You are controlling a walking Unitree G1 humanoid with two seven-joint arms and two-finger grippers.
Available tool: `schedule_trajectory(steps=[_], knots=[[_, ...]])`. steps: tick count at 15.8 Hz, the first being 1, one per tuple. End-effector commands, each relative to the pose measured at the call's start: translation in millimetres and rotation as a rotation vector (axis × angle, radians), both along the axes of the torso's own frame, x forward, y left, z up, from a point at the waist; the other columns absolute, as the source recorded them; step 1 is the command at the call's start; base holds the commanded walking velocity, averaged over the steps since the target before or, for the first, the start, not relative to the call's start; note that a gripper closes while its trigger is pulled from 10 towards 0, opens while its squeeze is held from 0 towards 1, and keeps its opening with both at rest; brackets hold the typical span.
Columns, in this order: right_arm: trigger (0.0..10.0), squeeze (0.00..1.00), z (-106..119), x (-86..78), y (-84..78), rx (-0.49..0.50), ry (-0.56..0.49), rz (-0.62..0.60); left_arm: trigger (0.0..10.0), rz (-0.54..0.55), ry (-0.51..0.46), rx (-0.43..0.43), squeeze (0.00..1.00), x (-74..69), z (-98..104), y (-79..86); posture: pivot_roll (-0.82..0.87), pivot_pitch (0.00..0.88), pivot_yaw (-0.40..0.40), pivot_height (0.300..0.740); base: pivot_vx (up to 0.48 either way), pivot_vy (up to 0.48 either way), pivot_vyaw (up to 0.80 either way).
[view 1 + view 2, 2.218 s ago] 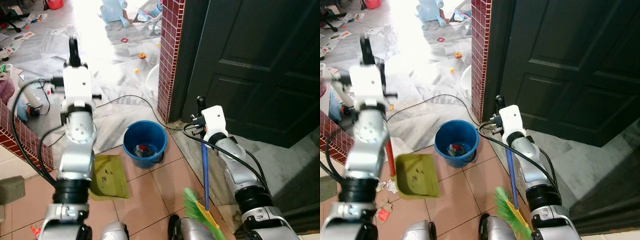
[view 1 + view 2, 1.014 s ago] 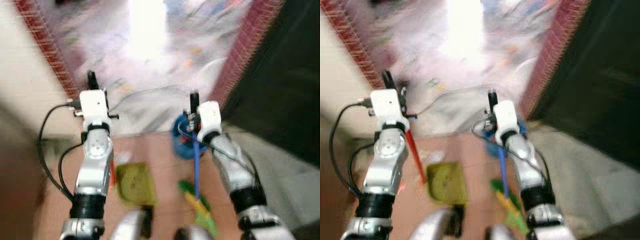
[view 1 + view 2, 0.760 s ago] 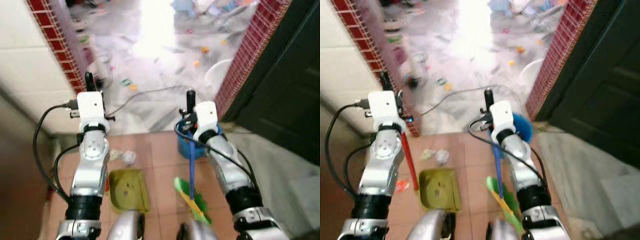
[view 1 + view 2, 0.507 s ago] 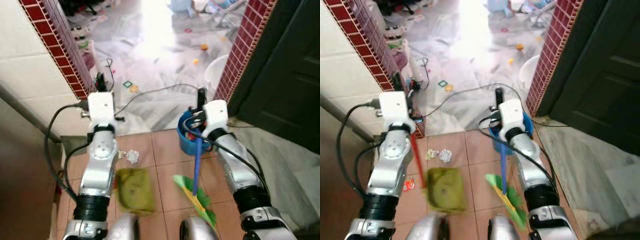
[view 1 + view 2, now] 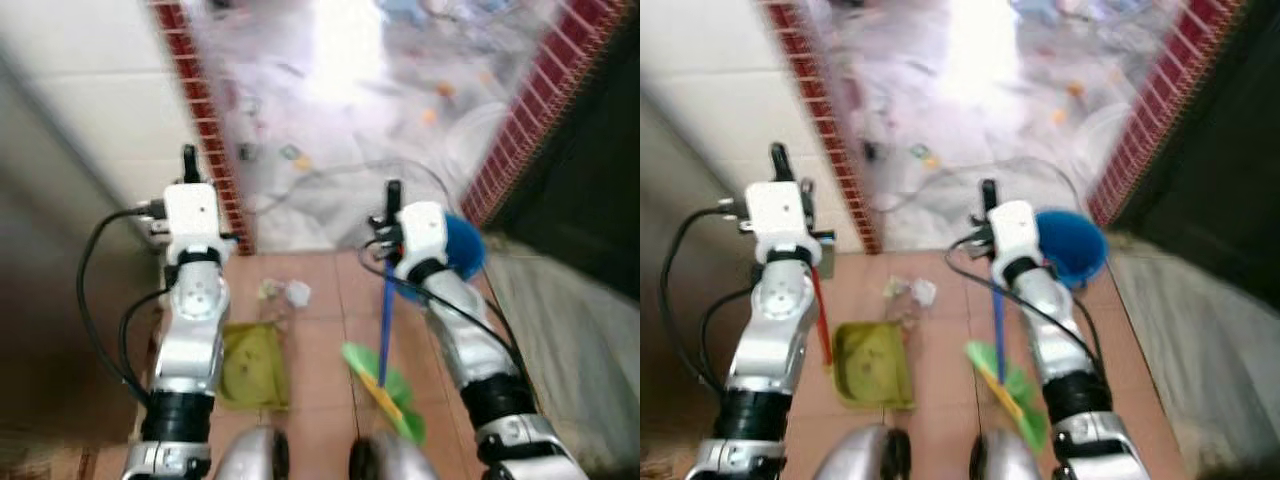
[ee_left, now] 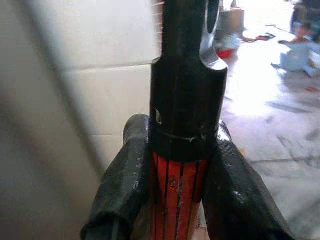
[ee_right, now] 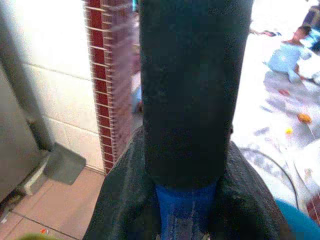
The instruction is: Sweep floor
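Debris: crumpled paper scraps (image 5: 912,291) lay on the tiled floor (image 5: 945,370), just ahead of the dustpan and left of the broom head.
Broom: blue broom handle (image 5: 998,325) stood near upright, green broom head (image 5: 1008,390) resting on the floor close to the robot's feet, a little short of the scraps.
Dustpan: yellow-green dustpan (image 5: 871,364) sat flat on the floor, mouth towards the broom, red dustpan handle (image 5: 820,312) rising to the left arm.
Right pincer (image 7: 192,200): clamped on the broom handle just below its black end grip, fingers pressed to either side.
Left pincer (image 6: 175,185): clamped on the dustpan handle beneath its black cap.
Bucket: blue bucket (image 5: 1072,245) stood just beyond the right arm, by the red brick pillar (image 5: 1155,115).
Surroundings: a black cable (image 5: 940,190) trailed across the pale floor beyond; views blurred, so finer litter could not be made out.
Risk, as a judgement: a stroke begun from so near the feet could push scraps past the pan's lip, or scatter them sideways towards the wall.
Risk, further: a wide swing could knock the bucket or snag the cable; blur from body motion could spoil the aim.
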State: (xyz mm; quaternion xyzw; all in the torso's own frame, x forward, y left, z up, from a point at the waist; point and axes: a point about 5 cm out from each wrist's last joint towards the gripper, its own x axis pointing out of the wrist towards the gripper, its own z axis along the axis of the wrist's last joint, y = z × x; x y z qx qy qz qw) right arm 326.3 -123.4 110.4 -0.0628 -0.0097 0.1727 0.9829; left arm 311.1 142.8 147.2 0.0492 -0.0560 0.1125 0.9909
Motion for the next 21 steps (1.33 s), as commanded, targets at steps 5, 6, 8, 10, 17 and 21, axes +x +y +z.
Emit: schedule_trajectory(steps=[5,6,8,10,17,21], knots=[[10.0,0.0,7.6,1.0,10.2,0.026,-0.032,0.031,10.0,0.004,-0.072,-0.038,0.0,-0.1,16.9,2.8,-0.03,0.108,0.011,0.74,0.0,0.0,0.8],[10.0,0.0,7.6,0.9,10.2,0.026,-0.032,0.032,10.0,0.001,-0.075,-0.029,0.0,-0.1,17.1,3.2,-0.03,0.108,0.011,0.74,0.0,0.0,0.8],[10.0,0.0,7.6,0.7,10.0,0.027,-0.032,0.031,10.0,-0.013,-0.087,-0.027,0.0,-0.8,16.6,3.5,-0.04,0.107,0.013,0.74,0.0,0.0,0.8],[10.0,0.0,7.7,0.5,9.7,0.025,-0.034,0.028,10.0,-0.015,-0.082,-0.028,0.0,-0.9,16.0,3.5,-0.03,0.107,0.013,0.74,0.0,0.0,0.69],[10.0,0.0,17.1,2.6,-8.3,0.019,-0.094,-0.131,10.0,-0.055,-0.039,-0.066,0.0,-5.3,2.8,3.7,-0.03,0.098,0.007,0.74,0.0,0.0,0.0],[10.0,0.0,16.0,-1.1,-25.8,0.041,-0.077,-0.24,10.0,0.0,0.039,-0.135,0.0,-16.1,-17.6,13.5,-0.03,0.095,0.0,0.74,0.0,0.0,0.0]])
